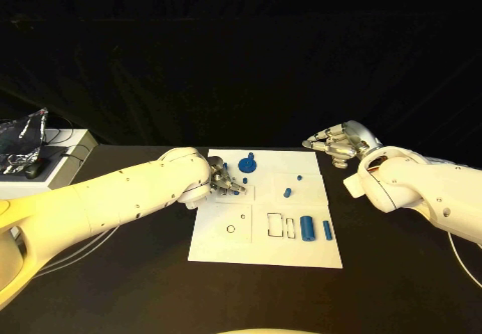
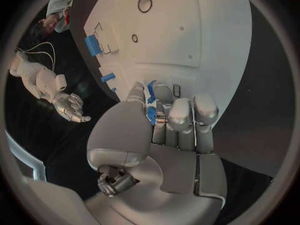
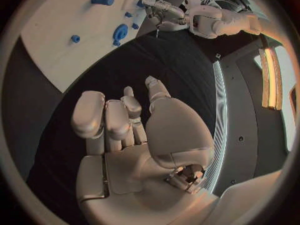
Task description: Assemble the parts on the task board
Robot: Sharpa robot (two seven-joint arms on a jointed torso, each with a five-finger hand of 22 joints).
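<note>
The white task board (image 1: 263,245) lies in the middle of the black table. My left hand (image 1: 226,179) hovers over its far left part and pinches a small blue part (image 2: 150,106) between thumb and fingers. A blue disc (image 1: 247,165) and a small peg (image 1: 251,152) stand at the board's far edge. Two small blue pieces (image 1: 288,193) sit mid-board, and two blue cylinders (image 1: 307,227) lie at its right side. My right hand (image 1: 340,146) hangs above the bare table beyond the board's far right corner, fingers loosely bent, holding nothing (image 3: 125,130).
A white box (image 1: 63,158) with a crinkled clear bag (image 1: 22,142) on it stands at the table's far left. The board's near left part shows a round hole (image 1: 231,228), and its near right part rectangular slots (image 1: 274,224). Thin cables trail off the table's left side.
</note>
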